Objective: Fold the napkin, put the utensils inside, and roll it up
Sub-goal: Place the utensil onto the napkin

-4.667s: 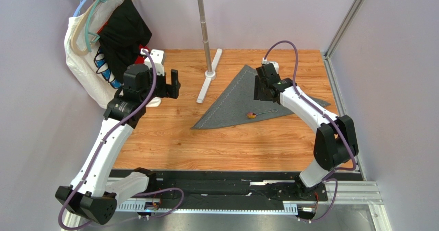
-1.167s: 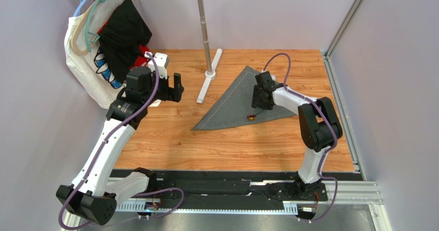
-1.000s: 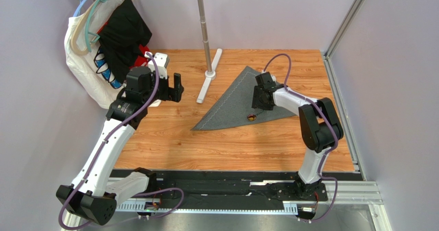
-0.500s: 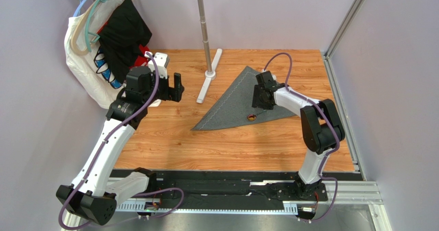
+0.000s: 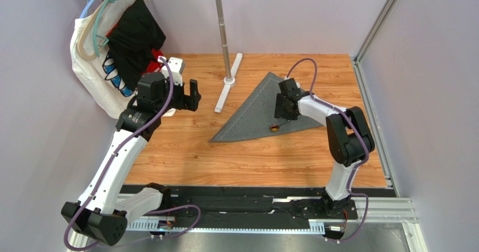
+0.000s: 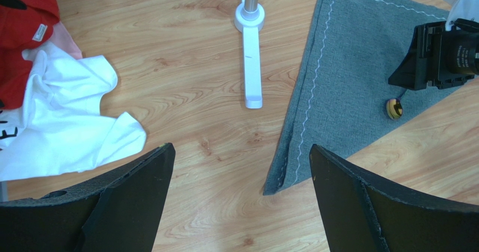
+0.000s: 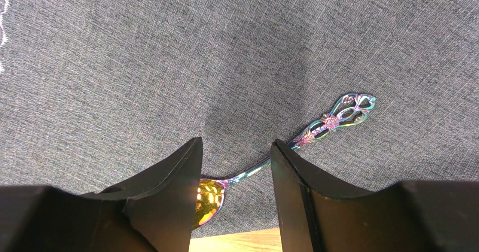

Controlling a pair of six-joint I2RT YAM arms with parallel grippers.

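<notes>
Logging napkin (image 5: 256,109) as a dark grey triangle, flat on the wooden table (image 5: 225,162), toward the far right corner. Points one tip at the far edge and another at the table's middle; pale stitched line down its left side. Carries a spoon (image 5: 274,128) close to its near border: iridescent, ornate openwork handle, gold-looking bowl just inside the cloth's edge, bare wood right beyond.

Tagging right gripper (image 7: 235,170) low over the napkin, pointing down, jaws partly apart and straddling the spoon's thin stem just behind the bowl. Clamps nothing; grey cloth shows in the gap. Cannot tell whether the fingertips touch stem or cloth.

Tagging left gripper (image 6: 240,148) up above the far left part of the table, jaws spread as wide as they go, holding nothing. Looks down on a white stand foot (image 6: 252,66) under a metal pole (image 5: 223,27), at the middle of the far edge, just left of the napkin and apart from it.

Noting clothes on hangers (image 5: 132,36) off the far left corner, with a white garment (image 6: 67,123) and a red garment (image 6: 22,33) spilling onto the wood.
</notes>
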